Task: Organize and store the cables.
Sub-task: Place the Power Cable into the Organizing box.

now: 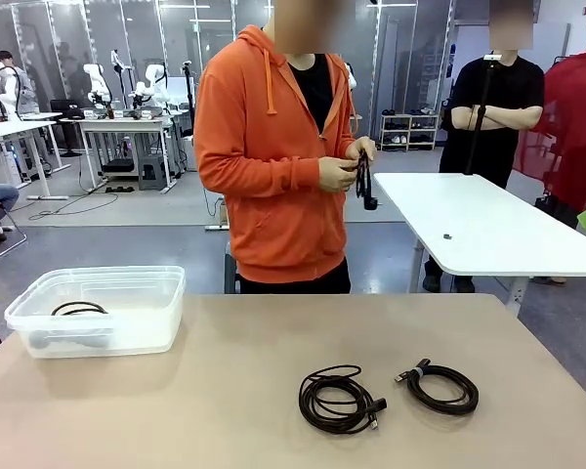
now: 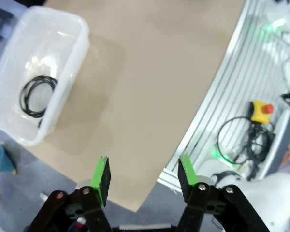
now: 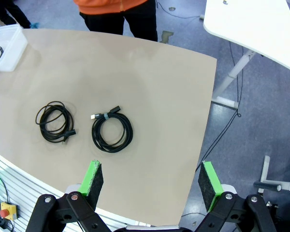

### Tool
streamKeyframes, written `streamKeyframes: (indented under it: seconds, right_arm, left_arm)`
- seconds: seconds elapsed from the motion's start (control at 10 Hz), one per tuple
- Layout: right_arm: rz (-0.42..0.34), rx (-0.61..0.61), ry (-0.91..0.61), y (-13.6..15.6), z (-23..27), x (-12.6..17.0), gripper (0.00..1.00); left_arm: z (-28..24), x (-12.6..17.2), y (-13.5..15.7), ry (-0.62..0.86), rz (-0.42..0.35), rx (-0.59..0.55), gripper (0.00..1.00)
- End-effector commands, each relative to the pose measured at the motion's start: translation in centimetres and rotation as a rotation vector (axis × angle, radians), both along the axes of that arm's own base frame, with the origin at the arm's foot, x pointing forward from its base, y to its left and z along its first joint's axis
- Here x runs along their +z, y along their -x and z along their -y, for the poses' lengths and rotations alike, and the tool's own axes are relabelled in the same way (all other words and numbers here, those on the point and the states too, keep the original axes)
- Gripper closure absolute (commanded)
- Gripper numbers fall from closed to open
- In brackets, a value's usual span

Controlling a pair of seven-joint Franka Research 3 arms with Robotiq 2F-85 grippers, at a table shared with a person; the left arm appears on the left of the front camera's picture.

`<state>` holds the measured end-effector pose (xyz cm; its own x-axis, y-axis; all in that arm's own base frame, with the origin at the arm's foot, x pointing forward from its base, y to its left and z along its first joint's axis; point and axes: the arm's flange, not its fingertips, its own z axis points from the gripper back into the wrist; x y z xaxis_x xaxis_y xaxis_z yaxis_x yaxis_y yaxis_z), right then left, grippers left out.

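- Coil point(image 1: 340, 399) of black cable lies on the table point(image 1: 225, 391), second coil point(image 1: 441, 387) just beside it, not touching.
- Third cable point(image 1: 78, 309) sits inside the clear tub point(image 1: 127, 337), far left.
- Person's hands point(image 1: 337, 174) hold a fourth cable point(image 1: 366, 186).
- Left end effector point(image 2: 144, 176): fingers apart, empty, above the table's edge.
- Right end effector point(image 3: 152, 181): fingers wide apart, nothing between.

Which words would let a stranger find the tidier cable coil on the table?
On the tan table, two black cable coils lie near the robot's edge. Take the coil on the robot's right, farther from the clear plastic bin. Unlike its looser neighbour, it has a pale band by its plugs.
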<state>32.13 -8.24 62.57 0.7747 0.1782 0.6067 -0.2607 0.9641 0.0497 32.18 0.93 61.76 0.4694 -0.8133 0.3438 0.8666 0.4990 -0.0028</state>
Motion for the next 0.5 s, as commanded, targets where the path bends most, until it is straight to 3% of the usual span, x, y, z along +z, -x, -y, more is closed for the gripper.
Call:
streamKeyframes:
  seconds: [0.0,0.3,0.4]
  right_arm:
    - [0.005,0.003,-0.002,0.04,-0.04,0.03,0.0]
    - [0.005,0.003,-0.002,0.04,-0.04,0.03,0.0]
    - [0.005,0.003,-0.002,0.04,-0.04,0.03,0.0]
  left_arm:
    - [1.48,-1.2,0.34,0.028,0.083,0.07,0.29]
    - [1.72,-1.56,-0.34,0.008,0.089,0.085,0.29]
    - [1.55,-1.71,-0.45,-0.002,0.068,-0.002,0.29]
